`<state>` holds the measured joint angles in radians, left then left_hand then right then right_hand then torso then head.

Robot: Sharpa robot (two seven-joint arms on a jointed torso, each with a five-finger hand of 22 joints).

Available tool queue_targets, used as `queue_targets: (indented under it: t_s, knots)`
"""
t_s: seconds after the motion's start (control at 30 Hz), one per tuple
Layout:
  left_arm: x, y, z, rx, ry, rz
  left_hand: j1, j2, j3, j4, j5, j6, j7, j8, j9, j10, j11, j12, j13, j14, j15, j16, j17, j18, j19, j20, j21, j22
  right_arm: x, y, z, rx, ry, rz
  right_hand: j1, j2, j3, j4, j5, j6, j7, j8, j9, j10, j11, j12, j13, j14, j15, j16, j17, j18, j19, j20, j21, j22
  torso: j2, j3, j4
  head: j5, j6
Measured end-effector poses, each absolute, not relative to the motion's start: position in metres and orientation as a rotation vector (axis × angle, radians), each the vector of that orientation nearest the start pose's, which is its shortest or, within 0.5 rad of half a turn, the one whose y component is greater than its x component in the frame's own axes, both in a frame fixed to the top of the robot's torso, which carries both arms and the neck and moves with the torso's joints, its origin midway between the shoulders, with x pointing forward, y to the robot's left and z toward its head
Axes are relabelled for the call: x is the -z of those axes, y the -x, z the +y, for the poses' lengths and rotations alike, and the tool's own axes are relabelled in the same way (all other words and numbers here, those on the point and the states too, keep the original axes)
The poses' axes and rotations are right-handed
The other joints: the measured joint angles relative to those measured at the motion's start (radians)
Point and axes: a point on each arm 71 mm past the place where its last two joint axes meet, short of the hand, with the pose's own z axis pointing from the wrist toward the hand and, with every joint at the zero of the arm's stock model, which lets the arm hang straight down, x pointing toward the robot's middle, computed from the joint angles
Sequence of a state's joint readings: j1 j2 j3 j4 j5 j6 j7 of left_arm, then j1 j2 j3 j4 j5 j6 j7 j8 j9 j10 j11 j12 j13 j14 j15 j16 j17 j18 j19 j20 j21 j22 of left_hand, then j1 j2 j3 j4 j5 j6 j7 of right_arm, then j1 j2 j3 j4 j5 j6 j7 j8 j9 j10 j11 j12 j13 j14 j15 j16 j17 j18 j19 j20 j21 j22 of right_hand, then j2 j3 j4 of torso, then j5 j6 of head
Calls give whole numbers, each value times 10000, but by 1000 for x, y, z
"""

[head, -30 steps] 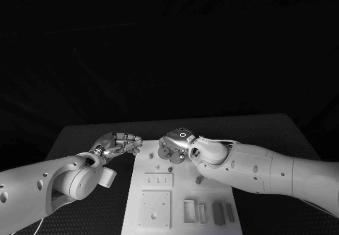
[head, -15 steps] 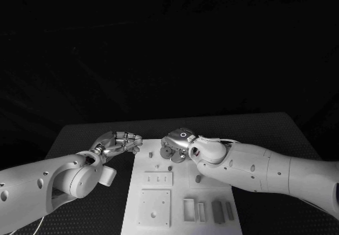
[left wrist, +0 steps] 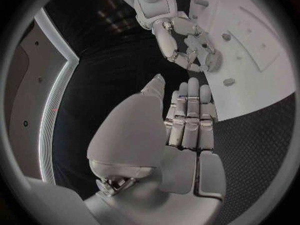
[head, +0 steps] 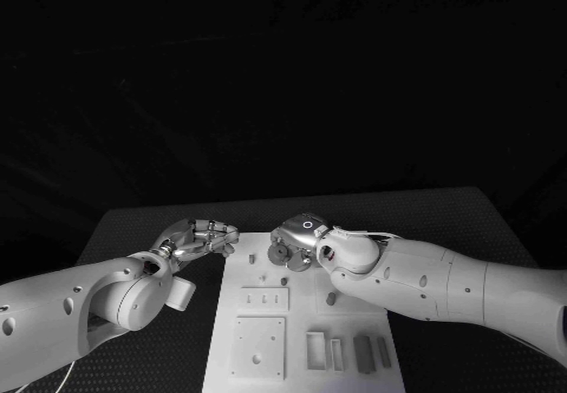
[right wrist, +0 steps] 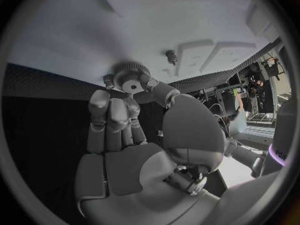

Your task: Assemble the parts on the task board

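The white task board (head: 301, 319) runs from the table's middle toward me. My right hand (head: 301, 239) hovers over its far end and pinches a round toothed gear (head: 278, 254) between thumb and fingertips. In the right wrist view the gear (right wrist: 131, 80) sits close over the board (right wrist: 94, 20), near a small peg (right wrist: 170, 56). My left hand (head: 195, 239) hangs beside the board's far left corner, fingers curled close together with nothing visible in them. The left wrist view shows those fingers (left wrist: 189, 116), with my right hand (left wrist: 169, 30) and the gear (left wrist: 209, 60) beyond.
Nearer me the board carries two square plates (head: 261, 327), upright slotted pieces (head: 321, 352) and dark bars (head: 372, 356). A small loose part (head: 332, 300) lies mid-board. Both forearms flank the board low over the black table (head: 460, 221).
My right hand with the gear has barely moved. The left hand has barely moved.
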<state>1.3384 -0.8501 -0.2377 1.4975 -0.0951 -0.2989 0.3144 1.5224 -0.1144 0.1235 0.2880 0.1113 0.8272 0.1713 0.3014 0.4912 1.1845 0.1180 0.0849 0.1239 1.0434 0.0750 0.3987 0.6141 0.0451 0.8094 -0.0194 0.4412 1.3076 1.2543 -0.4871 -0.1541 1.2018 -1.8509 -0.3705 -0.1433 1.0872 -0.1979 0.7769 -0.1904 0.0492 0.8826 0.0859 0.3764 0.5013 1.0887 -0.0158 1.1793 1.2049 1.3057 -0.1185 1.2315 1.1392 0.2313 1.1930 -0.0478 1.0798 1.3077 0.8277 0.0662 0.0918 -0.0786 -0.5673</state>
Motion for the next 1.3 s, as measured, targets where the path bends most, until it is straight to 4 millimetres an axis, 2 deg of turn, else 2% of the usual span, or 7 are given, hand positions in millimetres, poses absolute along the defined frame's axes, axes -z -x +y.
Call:
queue_targets:
  t_s: [0.23, 0.37, 0.47, 0.67, 0.9, 1.07, 1.3]
  knots:
    - [188, -492, 222, 13756, 9719, 16075, 0, 0, 0, 0, 0, 0, 0, 0, 8, 0, 0, 0, -1, 0, 0, 0, 9, 0, 0, 0, 0, -1, 203, -526, -100, -4440, 5901, 14714, 42, -143, 28, 28, 0, 0, 0, -119, 77, -48, 34, -102, -81, -41, 44, -85, -66, 1, -15, 15, -3, -12, -1, -3, -6, 0, -12]
    - [188, -492, 222, 13760, 9715, 16080, 0, 0, 0, 0, 0, 0, 0, 0, 8, 0, 0, 0, -1, 0, 0, 0, 9, 0, 0, 0, 0, -1, 203, -526, -101, -4465, 5799, 14781, 22, -525, 46, 45, 3, -4, 3, -605, -50, -48, 35, -217, -117, -169, 174, -203, -110, 1, -51, -14, -16, -45, -1, -12, -2, -6, -20]
    - [188, -493, 222, 13756, 9717, 16079, 0, 0, 0, 0, 0, 0, 0, 0, 8, 0, 0, 0, -1, 0, 0, 0, 8, 0, 0, 0, 0, -1, 205, -526, -104, -4449, 5741, 14870, -41, -802, -106, 3, 3, -353, 353, -1021, -292, -191, 173, -247, -117, -221, 226, -217, -109, -6, -111, -8, -20, -61, 1, -15, 4, -14, -25]
    - [188, -493, 222, 13745, 9727, 16092, 0, 0, 0, 0, 0, 0, 0, 0, 7, 0, 0, 0, -1, 0, 0, 0, 18, 0, 0, 0, 0, -2, 206, -526, -106, -4445, 5624, 14989, -50, -812, -291, 15, 3, -672, 495, -1131, -343, -424, 303, -265, -117, -202, 283, -259, -81, -73, -133, 8, -35, -62, 2, -15, 11, -14, -14]
    - [188, -493, 223, 13724, 9735, 16096, 0, 0, 0, 0, 0, 0, 0, -41, 6, 0, 0, -38, -2, 0, 0, 0, 18, -1, 0, 0, 0, -2, 207, -527, -108, -4468, 5514, 15096, -9, -850, -209, 97, 3, -682, 482, -1092, -315, -424, 303, -265, -117, -202, 283, -259, -55, -79, -135, 11, -35, -78, 4, -16, 6, -9, -12]
    - [188, -493, 223, 13721, 9736, 16099, 0, 0, 0, 0, 0, 0, 0, -41, 6, 0, 0, -38, -2, 0, 0, 0, 27, 0, 0, 0, 0, -2, 207, -527, -110, -4466, 5441, 15161, 109, -732, -25, 193, 3, -613, 414, -1015, -300, -424, 304, -265, -121, -174, 309, -313, -41, -82, -147, 25, -35, -83, 5, -10, 0, -16, -22]
    - [188, -493, 223, 13699, 9746, 16092, 0, 0, 0, 0, 0, 0, 0, -41, 5, 0, 0, -37, -2, 0, 0, 0, 27, 0, 0, 0, 0, -3, 203, -525, -128, -4842, 4722, 14953, 188, -653, 73, 208, 4, -613, 414, -1015, -301, -423, 306, -265, -127, -166, 316, -316, -28, -84, -146, 28, -35, -83, 4, -4, -6, -35, 11]
